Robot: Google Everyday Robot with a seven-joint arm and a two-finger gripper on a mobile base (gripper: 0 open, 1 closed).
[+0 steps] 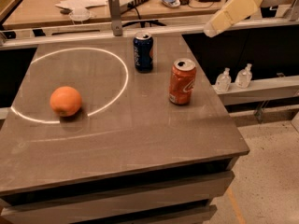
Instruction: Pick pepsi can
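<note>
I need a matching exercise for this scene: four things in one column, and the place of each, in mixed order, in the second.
Things:
1 pepsi can
2 orange-red can
3 orange
4 gripper

Places:
A left part of the table, at the white ring
B in the air, upper right, beyond the table
C near the table's far edge
D right part of the table

Pairs: 1-C, 2-D, 3-A, 4-B

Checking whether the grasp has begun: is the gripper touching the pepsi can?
Apart. The camera view shows the gripper high at the upper right, with a wide stretch of open space plainly between it and the pepsi can.
</note>
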